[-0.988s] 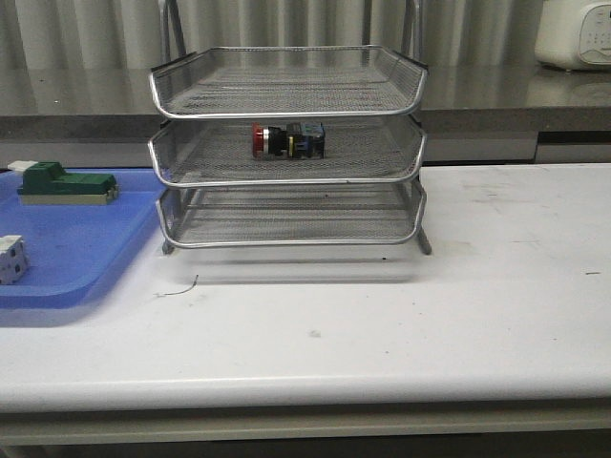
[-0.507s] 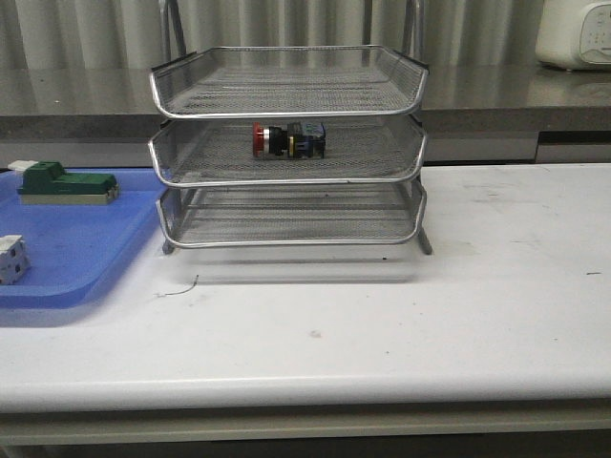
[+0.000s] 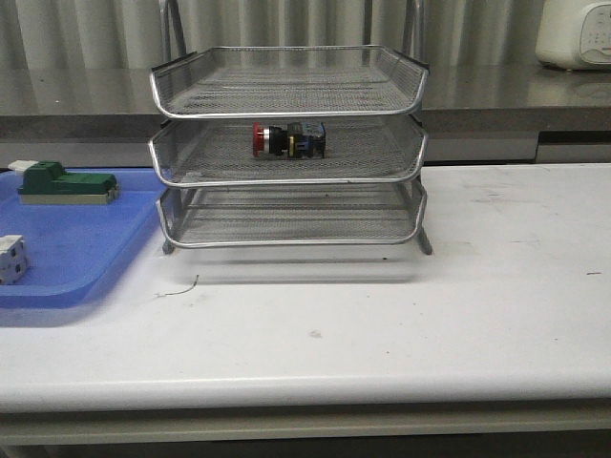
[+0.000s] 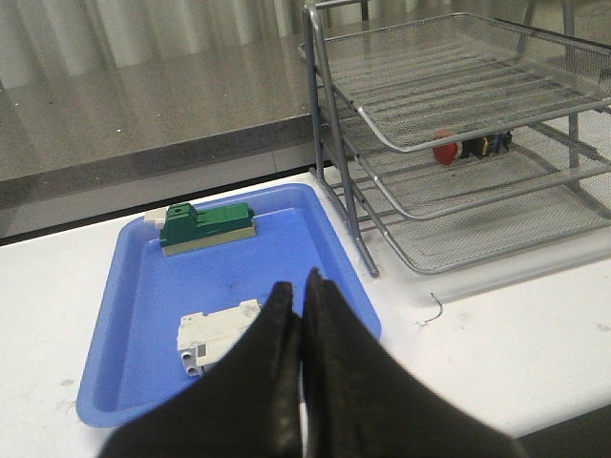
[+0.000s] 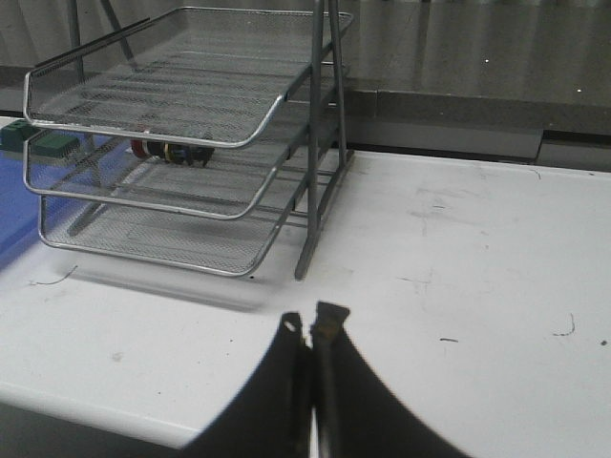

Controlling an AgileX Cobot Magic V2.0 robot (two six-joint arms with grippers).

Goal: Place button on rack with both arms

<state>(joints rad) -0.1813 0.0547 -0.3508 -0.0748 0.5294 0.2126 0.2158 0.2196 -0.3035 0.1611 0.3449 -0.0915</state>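
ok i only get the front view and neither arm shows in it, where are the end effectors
Observer: The left end effector is shut and holds nothing. It hangs over the blue tray.
Operator: and the right one
Observer: The right end effector is shut and empty too, above the bare table, off the right front corner of the rack.
Operator: the white part on the tray is cut off at my edge, what is it like
Observer: The white part is a longish piece lying flat, apart from the green block and nearer the left end effector.
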